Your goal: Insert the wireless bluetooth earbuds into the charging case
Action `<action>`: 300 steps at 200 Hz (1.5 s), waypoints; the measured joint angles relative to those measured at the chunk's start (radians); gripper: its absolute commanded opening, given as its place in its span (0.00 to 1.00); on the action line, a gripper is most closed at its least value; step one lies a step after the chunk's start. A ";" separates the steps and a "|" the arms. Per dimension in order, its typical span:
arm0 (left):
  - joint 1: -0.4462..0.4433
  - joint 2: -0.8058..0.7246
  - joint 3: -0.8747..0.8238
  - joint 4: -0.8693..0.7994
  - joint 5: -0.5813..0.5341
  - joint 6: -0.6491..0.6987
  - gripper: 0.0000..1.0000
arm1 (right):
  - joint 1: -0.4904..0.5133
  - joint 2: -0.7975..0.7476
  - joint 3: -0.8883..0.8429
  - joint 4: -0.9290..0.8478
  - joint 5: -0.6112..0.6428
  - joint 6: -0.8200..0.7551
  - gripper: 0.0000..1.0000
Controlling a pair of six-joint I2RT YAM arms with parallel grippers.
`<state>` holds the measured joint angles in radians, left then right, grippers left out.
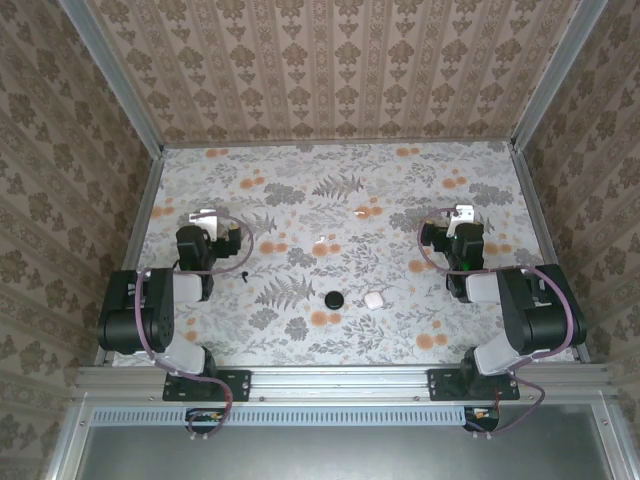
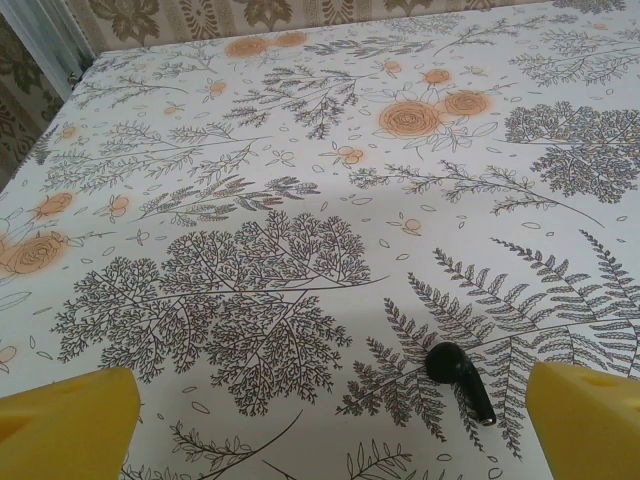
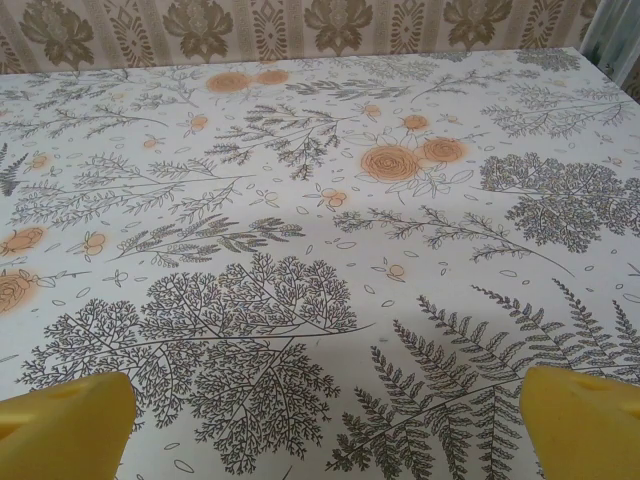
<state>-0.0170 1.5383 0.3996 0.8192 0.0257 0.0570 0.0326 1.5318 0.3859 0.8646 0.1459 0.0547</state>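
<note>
the charging case lies flat on the flowered counter, at about 5 o'clock from the counter's middle in the top view. a black disc sits near it at its 9 o'clock, not touching it. the wireless bluetooth earbuds lie loose on the counter, outside the case. one is at the case's 11 o'clock, and the second earbud is farther off at about 12 o'clock. both are too small to tell which way they face.

the left tool hangs over the 9 o'clock side of the counter, its yellow fingers spread wide apart and clamped on nothing. in its wrist view a small black earbud-shaped piece lies on a fern print at 5 o'clock, near the right-hand finger but clear of it.

the right tool hangs over the 3 o'clock side, its fingers likewise wide apart and holding nothing. both tools are well apart from the case and the white earbuds.
</note>
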 measured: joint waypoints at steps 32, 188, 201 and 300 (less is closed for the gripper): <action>0.000 0.000 0.000 0.000 0.000 0.000 1.00 | 0.000 0.000 0.000 0.000 0.000 0.000 1.00; 0.000 0.000 0.000 0.000 0.000 0.000 1.00 | 0.000 0.000 0.000 0.000 0.000 0.000 1.00; 0.000 0.000 0.000 0.000 0.000 0.000 1.00 | 0.000 0.000 0.000 0.000 0.000 0.000 1.00; 0.000 -0.037 -0.019 0.000 -0.023 0.000 1.00 | 0.000 -0.019 0.000 -0.020 -0.009 -0.008 1.00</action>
<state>-0.0166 1.5009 0.3801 0.8196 0.0025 0.0566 0.0326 1.5131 0.3859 0.8448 0.1368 0.0467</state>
